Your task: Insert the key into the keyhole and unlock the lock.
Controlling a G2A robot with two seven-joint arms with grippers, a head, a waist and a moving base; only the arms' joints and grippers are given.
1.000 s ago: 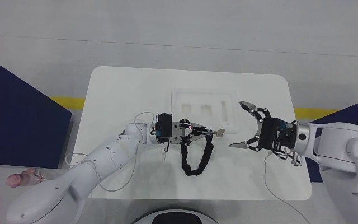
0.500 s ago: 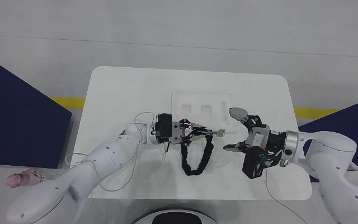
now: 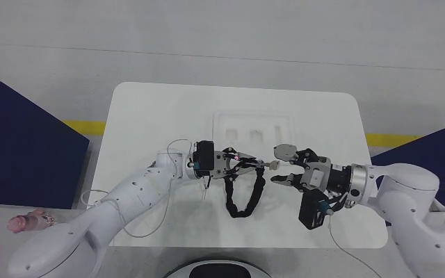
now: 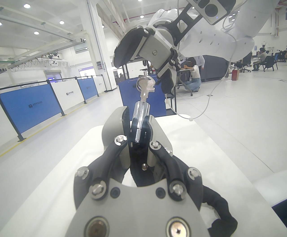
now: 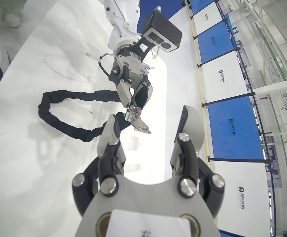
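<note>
Because the silver key (image 4: 145, 84) sits in the chrome cylinder (image 4: 140, 113) of the black sleeved chain lock (image 5: 60, 122), clamped by the left gripper (image 4: 139, 121) over the white table (image 3: 153, 125), the wide-open, empty right gripper (image 5: 150, 116) straddling its bow could close off-centre and wrench it askew; the right wrist view lays out the chain's loop, mostly hidden from the left.

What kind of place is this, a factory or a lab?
Probably a large indoor test hall: a high ceiling with rows of lights, blue and white barrier panels fencing the floor, and a white work table.
</note>
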